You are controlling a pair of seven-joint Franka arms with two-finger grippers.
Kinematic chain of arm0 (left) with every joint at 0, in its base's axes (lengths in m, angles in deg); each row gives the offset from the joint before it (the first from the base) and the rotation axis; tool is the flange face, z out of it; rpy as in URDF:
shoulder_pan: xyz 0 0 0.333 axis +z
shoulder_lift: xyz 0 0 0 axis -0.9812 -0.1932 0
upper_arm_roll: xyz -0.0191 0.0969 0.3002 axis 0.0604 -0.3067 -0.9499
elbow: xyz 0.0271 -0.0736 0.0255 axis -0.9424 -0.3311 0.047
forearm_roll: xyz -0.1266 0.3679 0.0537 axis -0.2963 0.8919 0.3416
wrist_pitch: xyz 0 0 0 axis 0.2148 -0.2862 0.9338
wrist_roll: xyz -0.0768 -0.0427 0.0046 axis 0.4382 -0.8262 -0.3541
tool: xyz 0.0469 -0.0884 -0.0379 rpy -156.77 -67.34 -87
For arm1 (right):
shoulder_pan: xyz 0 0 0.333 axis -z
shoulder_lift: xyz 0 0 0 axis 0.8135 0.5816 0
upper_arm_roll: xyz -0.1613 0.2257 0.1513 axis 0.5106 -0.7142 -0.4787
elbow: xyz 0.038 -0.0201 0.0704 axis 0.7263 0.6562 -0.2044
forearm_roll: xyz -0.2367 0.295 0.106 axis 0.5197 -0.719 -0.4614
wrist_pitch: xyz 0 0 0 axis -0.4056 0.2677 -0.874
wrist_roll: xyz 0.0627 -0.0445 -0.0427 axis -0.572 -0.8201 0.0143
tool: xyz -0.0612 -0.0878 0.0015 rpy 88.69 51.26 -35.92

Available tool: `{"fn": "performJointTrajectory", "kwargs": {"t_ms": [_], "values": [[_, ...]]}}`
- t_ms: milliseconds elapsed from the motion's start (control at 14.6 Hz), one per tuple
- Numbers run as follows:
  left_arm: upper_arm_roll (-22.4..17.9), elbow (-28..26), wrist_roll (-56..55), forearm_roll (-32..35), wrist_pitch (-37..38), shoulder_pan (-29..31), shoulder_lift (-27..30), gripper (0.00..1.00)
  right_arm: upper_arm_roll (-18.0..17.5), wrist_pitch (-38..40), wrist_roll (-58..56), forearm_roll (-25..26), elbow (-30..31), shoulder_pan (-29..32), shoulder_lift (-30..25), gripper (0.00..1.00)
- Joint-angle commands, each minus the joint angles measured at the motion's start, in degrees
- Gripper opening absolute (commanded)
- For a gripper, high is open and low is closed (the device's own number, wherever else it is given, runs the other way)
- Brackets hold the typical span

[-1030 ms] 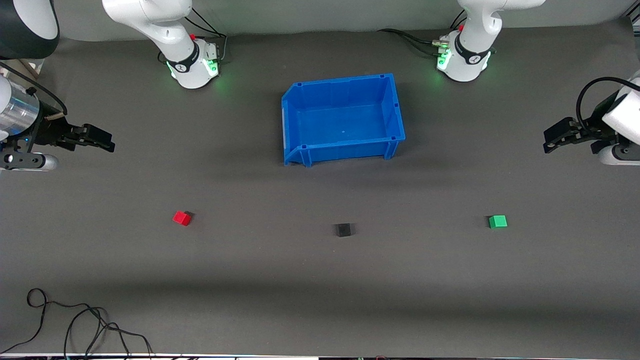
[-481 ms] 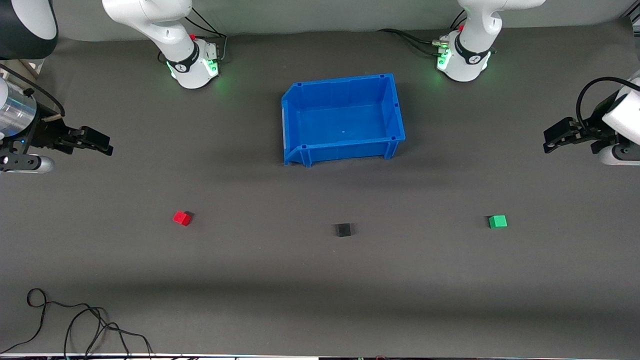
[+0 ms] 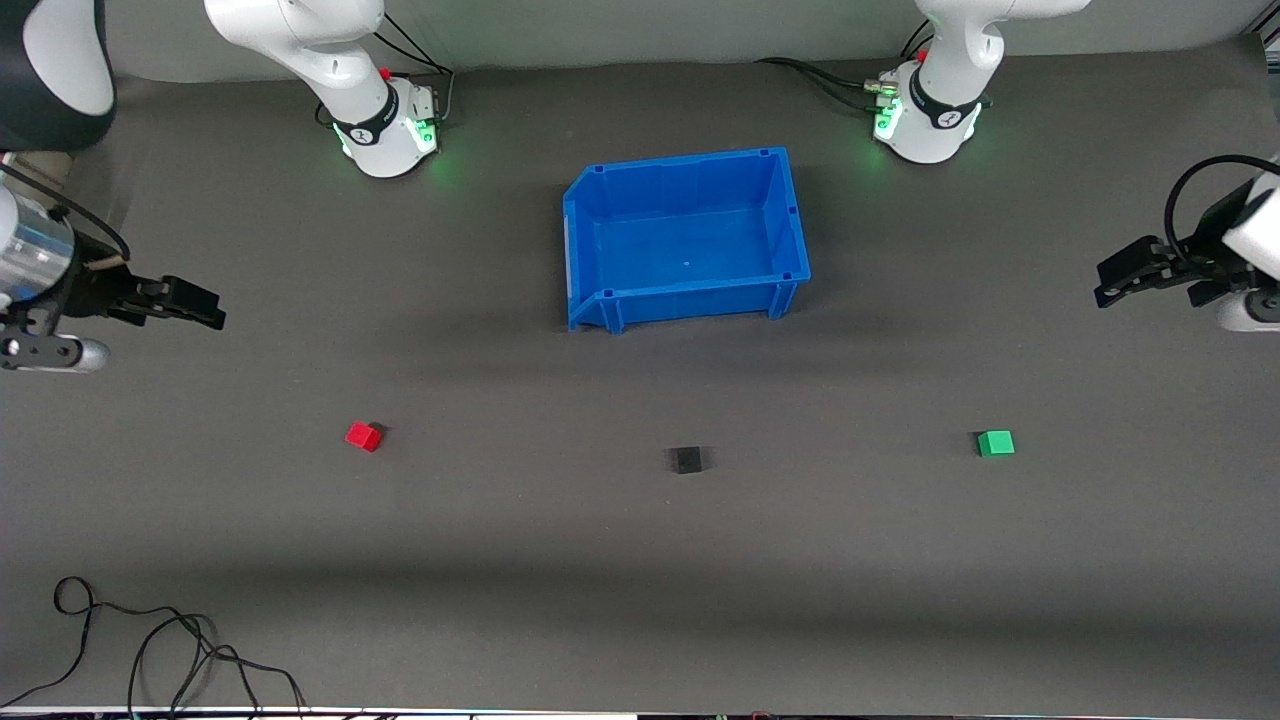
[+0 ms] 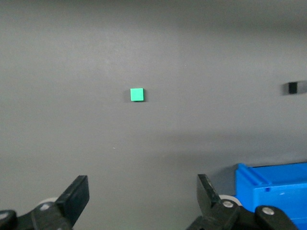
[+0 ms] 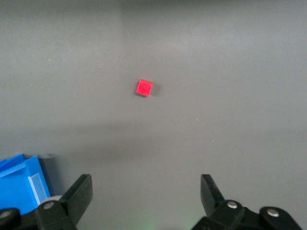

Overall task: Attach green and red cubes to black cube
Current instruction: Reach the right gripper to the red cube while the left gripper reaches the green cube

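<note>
A blue bin [image 3: 686, 240] is set mid-table. Both grippers are held spread wide and empty above the table: the left gripper [image 3: 1105, 285] toward its arm's end from the bin, the right gripper [image 3: 205, 305] toward the other. Nearer the camera than the bin, the black cube [image 3: 686, 459] is flanked, well apart, by the green cube [image 3: 995, 443] and red cube [image 3: 363, 436].

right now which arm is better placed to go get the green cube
The left arm. Its open left hand hangs over the table at the end where the green cube lies, and its wrist view shows that cube ahead. The open right hand is over the red cube's end.
</note>
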Motion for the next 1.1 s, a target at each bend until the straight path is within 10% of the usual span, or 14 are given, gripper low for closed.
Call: {"fn": "performJointTrajectory", "kwargs": {"t_ms": [0, 618, 1030], "values": [[0.17, 0.65, -12.03, -1.97, 2.31, 2.01, -0.33, 1.00, -0.13, -3.38, -0.21, -1.25, -0.54, 0.38, 4.96, 1.00], [0.09, 0.74, -61.34, -7.83, 2.13, 6.04, -5.07, 1.00, -0.04, -21.75, 1.90, -5.28, 4.04, 1.26, 19.54, 1.00], [0.09, -0.40, -73.52, -15.24, 1.35, 11.15, -9.55, 1.00, 0.05, -33.00, 5.05, -6.88, 5.96, 1.26, 28.96, 1.00]]}}
